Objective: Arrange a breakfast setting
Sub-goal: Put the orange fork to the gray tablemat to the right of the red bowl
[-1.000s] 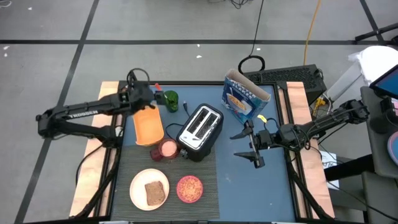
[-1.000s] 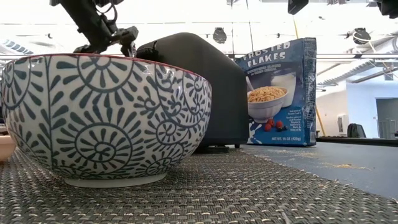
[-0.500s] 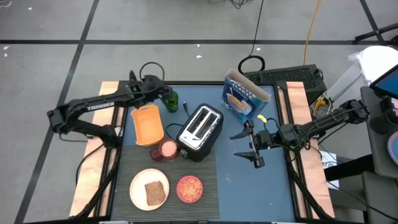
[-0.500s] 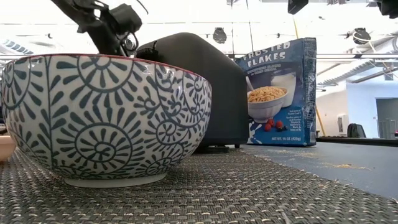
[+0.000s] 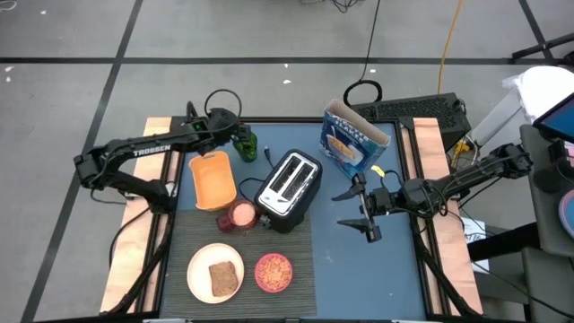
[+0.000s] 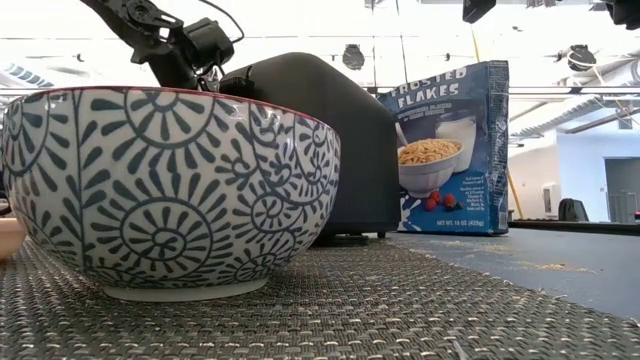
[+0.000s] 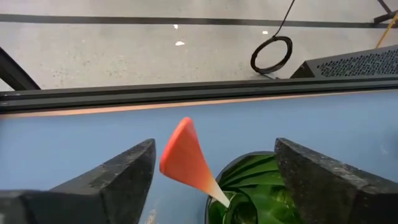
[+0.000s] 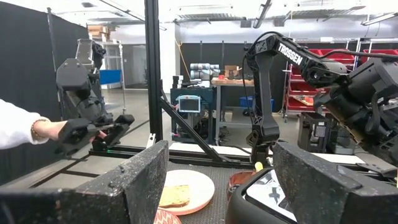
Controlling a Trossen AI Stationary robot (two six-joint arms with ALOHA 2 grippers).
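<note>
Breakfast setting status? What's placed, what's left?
Placed: plate with toast and cereal bowl sit side by side on the mat. In hand: left gripper, open, hovers over the green cup holding the red-handled spoon. Left: grasp spoon and set it. Right gripper waits, open.

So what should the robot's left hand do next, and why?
Probably close on the spoon. The left gripper hovers over the green cup with its fingers open either side of the red handle, and the plate and bowl have no spoon beside them yet.
</note>
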